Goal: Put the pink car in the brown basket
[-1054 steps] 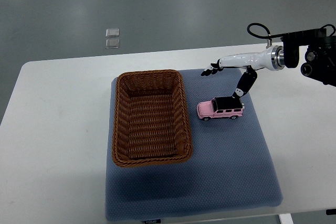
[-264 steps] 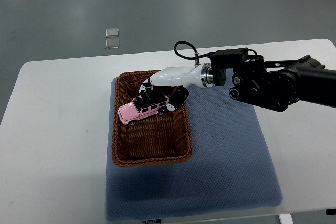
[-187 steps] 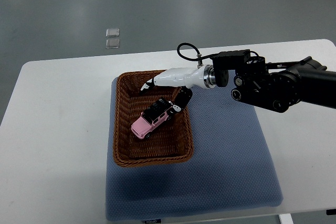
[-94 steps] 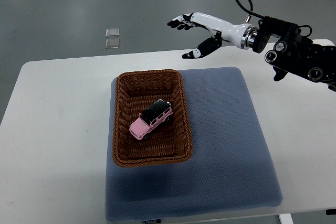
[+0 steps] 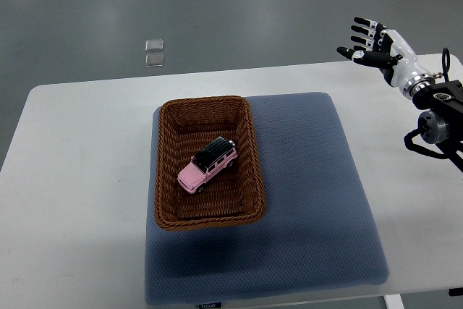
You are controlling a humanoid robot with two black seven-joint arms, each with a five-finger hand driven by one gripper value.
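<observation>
Since half a second ago the right hand [image 5: 375,47] has pulled away, fingers spread and empty; pink car [image 5: 208,165] rests in brown basket [image 5: 168,211]. Likely light, rigid; grip its sides.

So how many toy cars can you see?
1. The pink car sits inside the brown basket on the blue mat. No others show, and nothing seems hidden.

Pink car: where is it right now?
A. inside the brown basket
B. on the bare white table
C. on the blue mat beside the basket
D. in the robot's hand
A: the pink car lies inside the brown basket, and the right hand is far off, open and empty.
</observation>
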